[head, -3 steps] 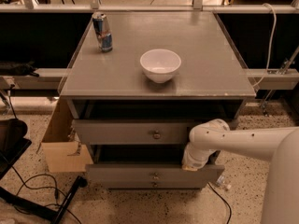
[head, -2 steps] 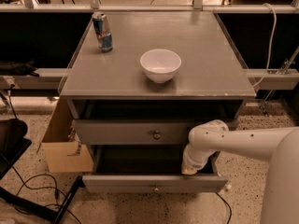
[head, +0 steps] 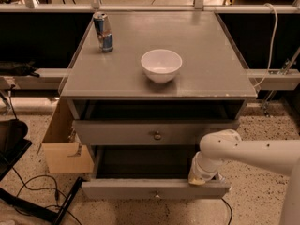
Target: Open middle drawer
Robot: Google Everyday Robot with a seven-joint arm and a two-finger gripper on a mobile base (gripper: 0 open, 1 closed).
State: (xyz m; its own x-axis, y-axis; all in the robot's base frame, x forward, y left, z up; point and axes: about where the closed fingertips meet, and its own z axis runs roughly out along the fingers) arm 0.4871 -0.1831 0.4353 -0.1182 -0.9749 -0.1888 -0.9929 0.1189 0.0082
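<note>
The middle drawer (head: 140, 189) is a wide grey drawer with a low flat front and a small brass knob (head: 157, 194). It stands pulled out toward me, with a dark opening behind its front. My gripper (head: 202, 176) is at the right end of the drawer's top edge, at the end of my white arm (head: 253, 153), which comes in from the right. The drawer above (head: 117, 133), grey with its own knob (head: 157, 135), also stands a little out from the cabinet.
On the grey cabinet top (head: 206, 78) stand a white bowl (head: 161, 65) and a drink can (head: 103, 32). An open cardboard box (head: 65, 149) leans against the cabinet's left side. Black cables and a black bar (head: 42, 205) lie on the floor at the left.
The middle drawer has slid further out toward me, and my gripper has moved with it at its right end.
</note>
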